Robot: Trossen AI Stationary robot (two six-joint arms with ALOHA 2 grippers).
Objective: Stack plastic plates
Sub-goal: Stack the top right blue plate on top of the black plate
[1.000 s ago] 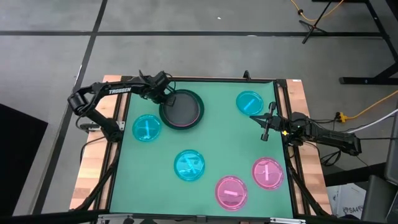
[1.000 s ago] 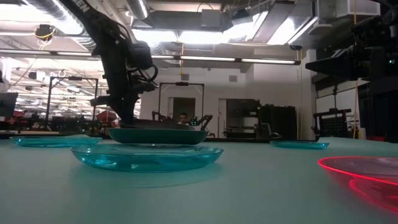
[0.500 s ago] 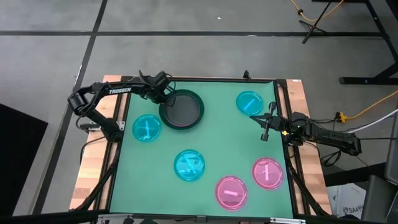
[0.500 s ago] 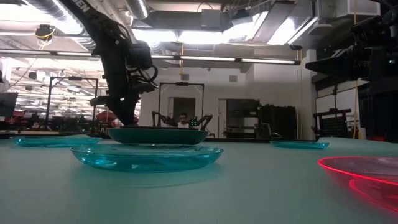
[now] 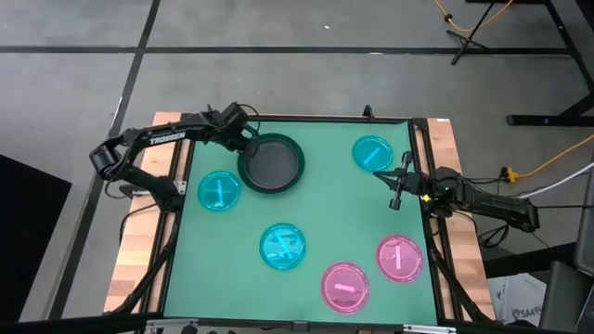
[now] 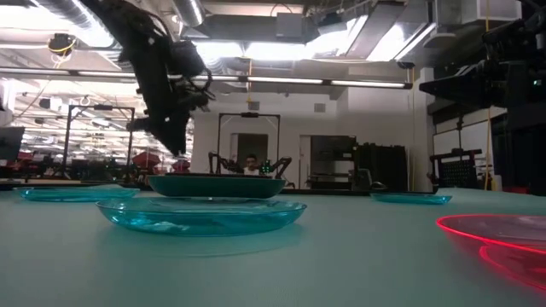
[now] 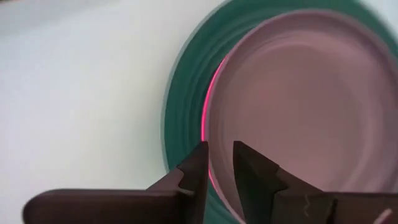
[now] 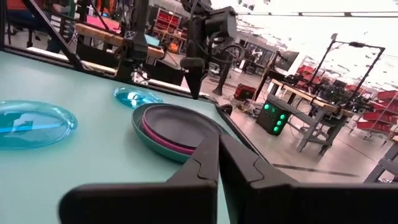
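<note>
Three large plates are seen already nested at the far left of the table: the dark green plate at the bottom, the hot pink plate showing as a thin rim inside it, and the dark grey plate on top. The left gripper is raised above the stack's outer edge, its fingers drawn nearly together with only a narrow gap and nothing held between them. The right gripper is parked near the table's right side, just beside a cyan plate, its fingers pressed together and empty.

Five small translucent plates are left unstacked and well apart: another cyan plate near the stack, a third cyan plate at mid-table, and two pink plates at the near right corner.

Several risks can be judged. A thin, shallow rim may be slipped off by narrow fingers. The stack could be nudged if the left gripper is lowered carelessly. A small plate could be dropped off-centre and left tilted on the grey one
</note>
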